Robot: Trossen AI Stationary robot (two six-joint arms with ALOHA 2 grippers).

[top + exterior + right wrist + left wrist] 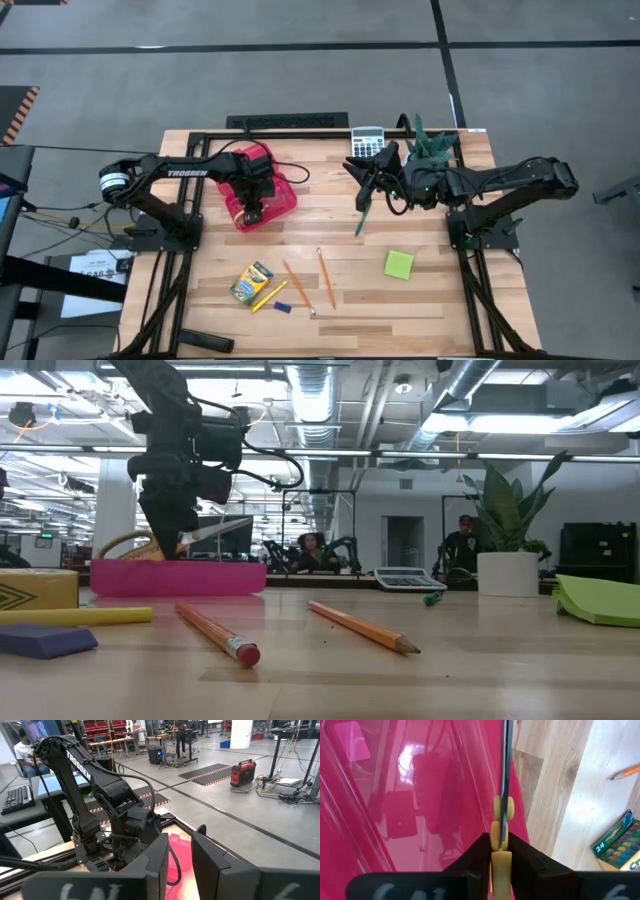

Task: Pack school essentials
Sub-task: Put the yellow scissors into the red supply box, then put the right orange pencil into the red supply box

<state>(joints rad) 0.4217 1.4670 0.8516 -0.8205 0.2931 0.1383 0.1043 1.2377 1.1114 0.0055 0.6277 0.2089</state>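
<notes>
Over the red plastic hinged case, my left gripper clamps yellow-handled scissors; pencils, crayons, sticky pad remain unpacked.

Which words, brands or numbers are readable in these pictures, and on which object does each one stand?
"TROSSEN": white letters on the dark left robot arm, also visible from above.
"24": on the yellow-green cardboard crayon box; its other print is too blurred.
Grey calculator: keys too small to read.
White paper beside the table: print unreadable.

Overhead and table-level views share the red case.
</notes>
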